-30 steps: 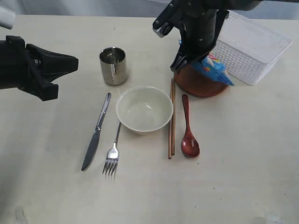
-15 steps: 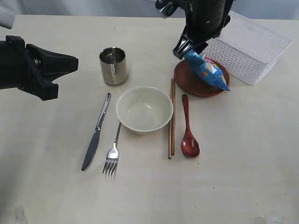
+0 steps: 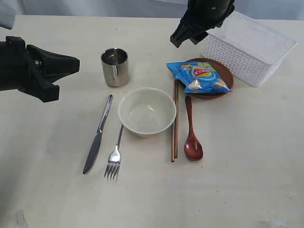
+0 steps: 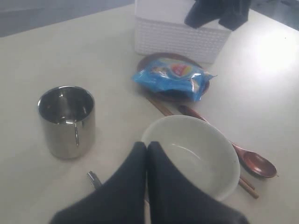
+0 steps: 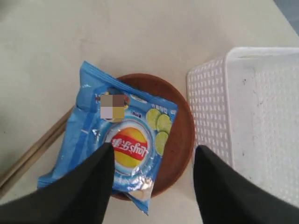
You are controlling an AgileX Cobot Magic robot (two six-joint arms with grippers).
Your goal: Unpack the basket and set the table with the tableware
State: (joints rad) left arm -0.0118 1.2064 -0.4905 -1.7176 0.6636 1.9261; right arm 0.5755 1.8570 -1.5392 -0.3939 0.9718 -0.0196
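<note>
The white basket [image 3: 247, 42] stands at the back right, its inside visible. On the table [image 3: 237, 180] lie the steel cup [image 3: 114, 66], cream bowl [image 3: 146, 111], knife [image 3: 97, 137], fork [image 3: 115, 154], chopsticks [image 3: 174, 128] and wooden spoon [image 3: 192, 140]. A blue snack bag [image 3: 198, 77] lies flat on the brown plate [image 3: 229, 72]. My right gripper [image 5: 153, 149] hovers open above the bag and plate [image 5: 180, 140], holding nothing. My left gripper [image 4: 146, 144] is shut and empty, at the far left [image 3: 71, 64], apart from the cup.
The basket [image 5: 252, 116] sits right beside the plate. The bag [image 5: 121, 140] overhangs the plate's edge toward the chopsticks [image 5: 32, 154]. Bare tabletop spreads along the front and right of the place setting.
The right gripper let go of the snack bag, which dropped flat onto the plate. The gripper then rose and drew back toward the basket. The left arm stayed still.
</note>
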